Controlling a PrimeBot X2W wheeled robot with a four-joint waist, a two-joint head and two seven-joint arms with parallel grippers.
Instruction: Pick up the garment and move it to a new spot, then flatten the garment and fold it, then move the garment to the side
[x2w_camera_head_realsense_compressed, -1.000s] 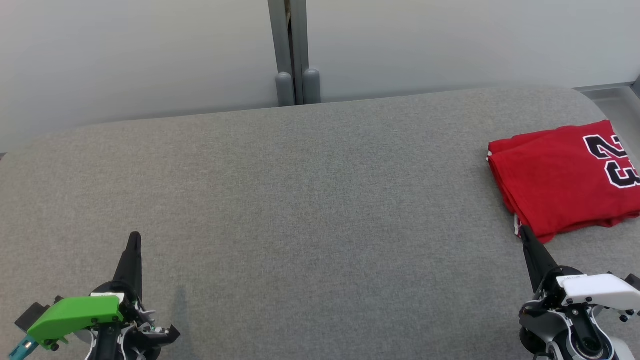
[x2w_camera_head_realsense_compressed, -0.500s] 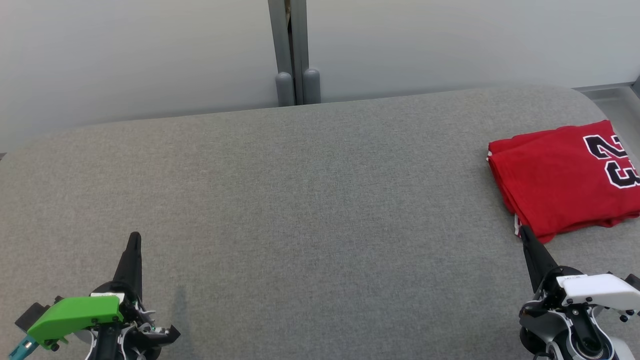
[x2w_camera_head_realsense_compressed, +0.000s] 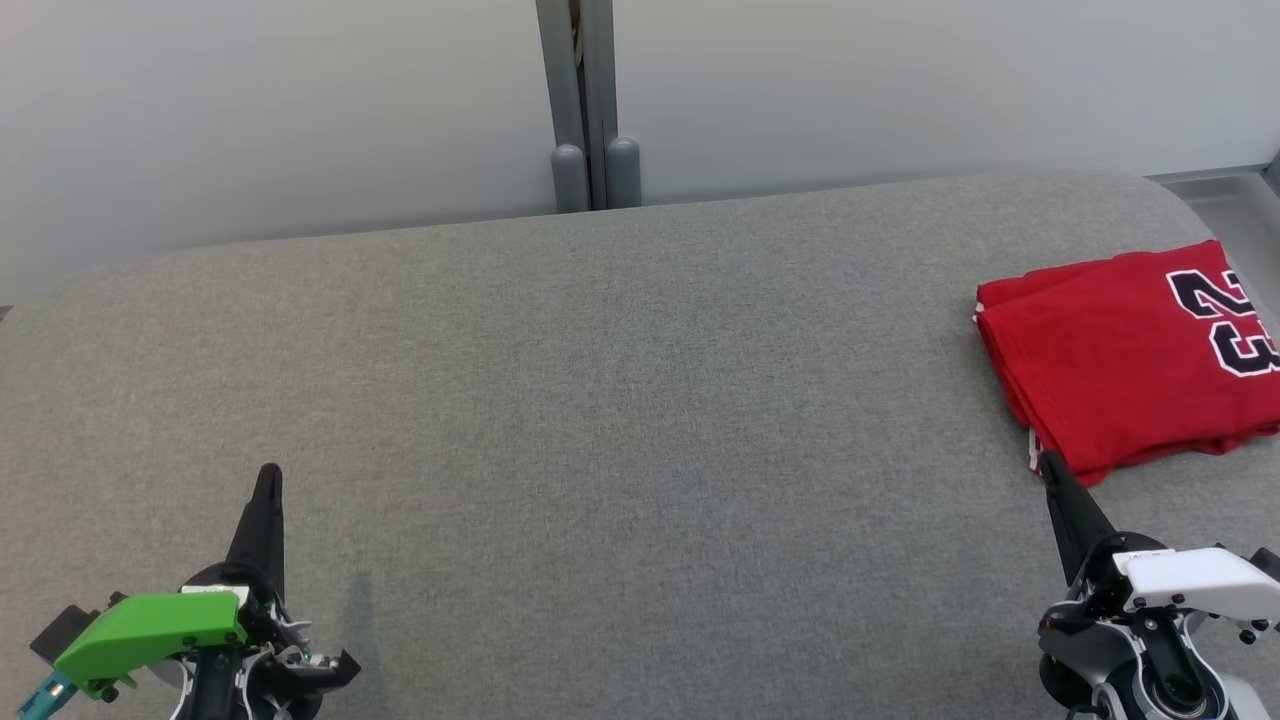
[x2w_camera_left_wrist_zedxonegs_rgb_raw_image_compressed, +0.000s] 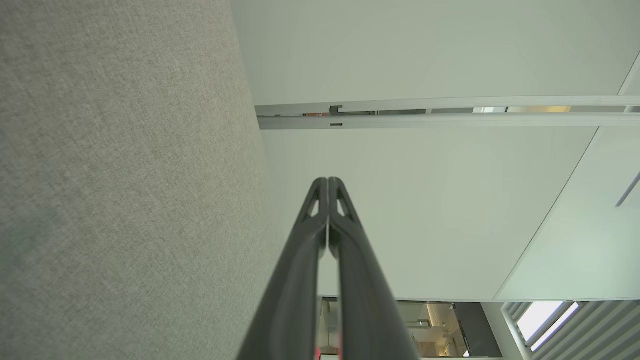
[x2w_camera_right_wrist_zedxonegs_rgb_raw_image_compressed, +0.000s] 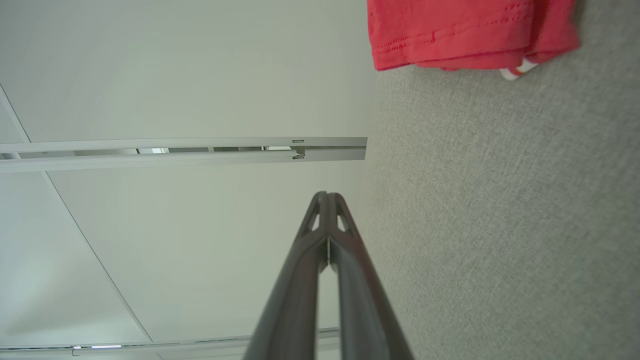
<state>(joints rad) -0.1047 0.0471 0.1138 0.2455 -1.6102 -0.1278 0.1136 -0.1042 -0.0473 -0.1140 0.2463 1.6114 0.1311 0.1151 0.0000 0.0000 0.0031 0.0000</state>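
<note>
The garment (x2w_camera_head_realsense_compressed: 1120, 360) is a red jersey with a black number, folded into a neat stack at the right end of the grey table (x2w_camera_head_realsense_compressed: 620, 420). Its hem (x2w_camera_right_wrist_zedxonegs_rgb_raw_image_compressed: 465, 35) also shows at the top of the right wrist view. My right gripper (x2w_camera_head_realsense_compressed: 1050, 465) is shut and empty, its tip just below the garment's near corner; its tips (x2w_camera_right_wrist_zedxonegs_rgb_raw_image_compressed: 327, 196) meet in the wrist view. My left gripper (x2w_camera_head_realsense_compressed: 268, 472) rests at the lower left, shut and empty, far from the garment, with its tips (x2w_camera_left_wrist_zedxonegs_rgb_raw_image_compressed: 328, 181) pressed together.
A grey post (x2w_camera_head_realsense_compressed: 585, 100) stands against the pale wall behind the table's far edge. The table's right end curves away close behind the garment.
</note>
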